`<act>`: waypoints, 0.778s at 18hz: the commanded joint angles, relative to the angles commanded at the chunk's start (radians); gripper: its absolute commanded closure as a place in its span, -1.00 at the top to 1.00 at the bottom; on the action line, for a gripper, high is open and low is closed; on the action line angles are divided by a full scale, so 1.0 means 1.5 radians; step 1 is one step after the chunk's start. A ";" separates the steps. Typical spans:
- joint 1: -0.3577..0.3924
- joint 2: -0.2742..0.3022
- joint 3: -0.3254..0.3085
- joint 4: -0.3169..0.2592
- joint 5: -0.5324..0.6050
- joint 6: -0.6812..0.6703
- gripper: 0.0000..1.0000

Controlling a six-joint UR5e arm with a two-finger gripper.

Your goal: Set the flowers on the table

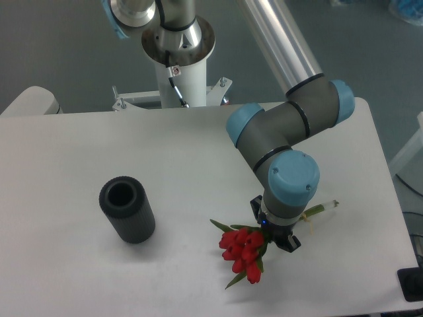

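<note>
The flowers (243, 252), a small bunch of red blooms with green leaves, are held in the air above the front right of the white table (79, 264). Their thin green stems run up and to the right, and the stem ends (325, 207) show beyond the arm. My gripper (273, 232) points straight down over the stems, just right of the blooms. The blue-capped wrist hides most of it. Only black parts stick out on either side of the stems, and the fingertips are hidden. I cannot tell whether the jaws are closed on the stems.
A dark grey cylindrical vase (127, 210) stands upright and empty at the left middle of the table, well apart from the flowers. The arm's white base post (177, 72) stands at the table's far edge. The table's right edge is close to the stem ends.
</note>
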State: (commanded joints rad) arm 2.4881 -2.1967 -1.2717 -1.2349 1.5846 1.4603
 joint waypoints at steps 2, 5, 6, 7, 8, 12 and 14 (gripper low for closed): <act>0.000 0.000 -0.001 0.000 0.000 -0.001 -0.78; -0.003 0.000 -0.002 0.000 0.003 -0.011 -0.78; -0.003 0.000 -0.002 0.000 0.002 -0.013 -0.78; -0.003 0.000 -0.002 0.000 0.003 -0.014 -0.77; -0.003 -0.001 -0.003 0.000 0.007 -0.013 -0.77; 0.001 0.004 -0.011 -0.004 0.001 -0.015 -0.78; 0.001 0.005 -0.017 -0.003 0.001 -0.036 -0.79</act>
State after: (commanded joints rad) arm 2.4897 -2.1890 -1.2977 -1.2395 1.5861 1.4068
